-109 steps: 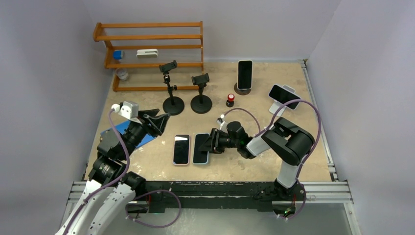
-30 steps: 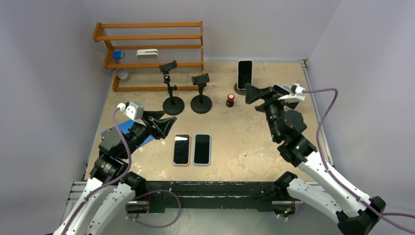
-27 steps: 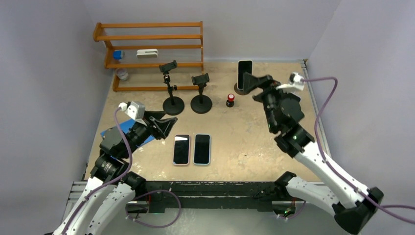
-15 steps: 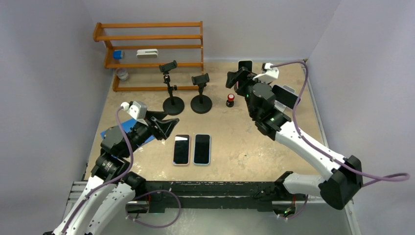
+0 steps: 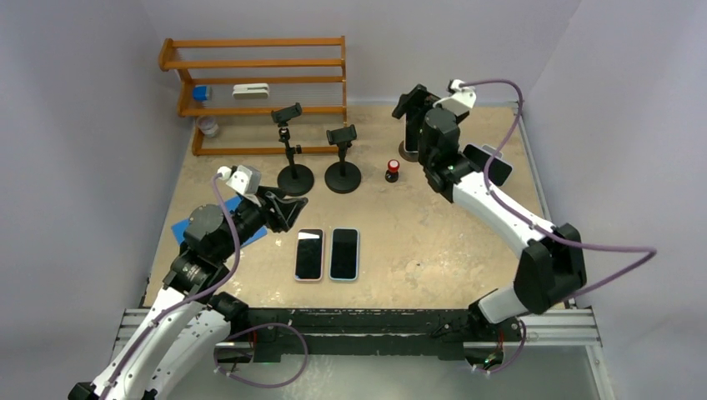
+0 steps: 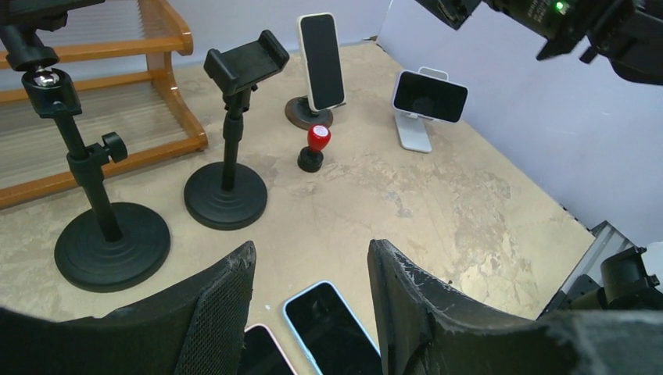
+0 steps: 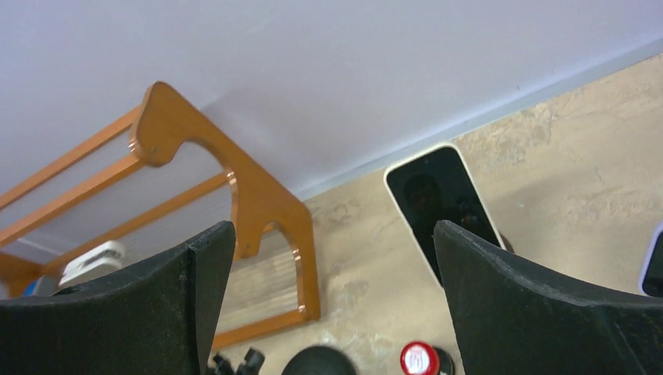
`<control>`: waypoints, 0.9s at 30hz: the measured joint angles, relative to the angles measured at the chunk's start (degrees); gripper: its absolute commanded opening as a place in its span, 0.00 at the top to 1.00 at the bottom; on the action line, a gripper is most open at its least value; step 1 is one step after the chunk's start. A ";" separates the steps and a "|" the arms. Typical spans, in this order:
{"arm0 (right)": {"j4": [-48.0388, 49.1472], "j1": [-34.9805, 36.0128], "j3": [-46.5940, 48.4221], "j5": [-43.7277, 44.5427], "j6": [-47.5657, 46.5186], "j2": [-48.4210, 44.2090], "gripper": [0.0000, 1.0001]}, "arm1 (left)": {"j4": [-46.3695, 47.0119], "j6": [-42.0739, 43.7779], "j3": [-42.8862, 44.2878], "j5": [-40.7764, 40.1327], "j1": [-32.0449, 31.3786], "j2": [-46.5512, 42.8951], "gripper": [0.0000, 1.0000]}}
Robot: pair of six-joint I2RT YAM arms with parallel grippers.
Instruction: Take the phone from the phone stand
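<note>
Swung over from the near side, the right end effector (image 7: 332, 234) gaped empty before the upright white-edged black phone (image 7: 444, 205) on its round dark stand (image 6: 301, 116), needing to straddle both long edges squarely.

Left arm: bent at the elbow, forearm angled forward and toward the right arm's side.
Left gripper (image 5: 282, 210): pointed forward, nearly level; jaws about half open, nothing between the fingers (image 6: 219, 308).
Right arm: stretched far forward, forearm slanting toward the left arm's side, wrist raised.
Right gripper (image 5: 412, 102): held high at full reach; jaws wide apart, the pads (image 7: 539, 305) gripping nothing.
</note>
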 measured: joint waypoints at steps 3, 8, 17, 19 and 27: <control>-0.11 -1.44 3.50 -0.33 -1.33 4.11 0.01 | -0.02 0.02 0.00 -0.61 0.00 0.68 0.48; 0.31 -3.02 2.27 -1.53 -3.58 6.21 0.01 | -0.44 0.00 0.00 -0.83 0.00 -0.07 0.48; 2.16 -7.32 3.52 -6.84 -6.25 11.02 0.01 | -0.31 -0.20 0.00 0.31 -0.94 -4.94 0.47; 2.75 -7.82 3.78 -7.91 -7.96 13.03 0.01 | -0.33 -0.20 0.00 0.26 -1.09 -6.34 0.47; 5.22 -8.87 3.78 -11.47 -13.70 16.76 0.01 | -0.26 -0.09 0.00 0.09 -1.20 -8.24 0.47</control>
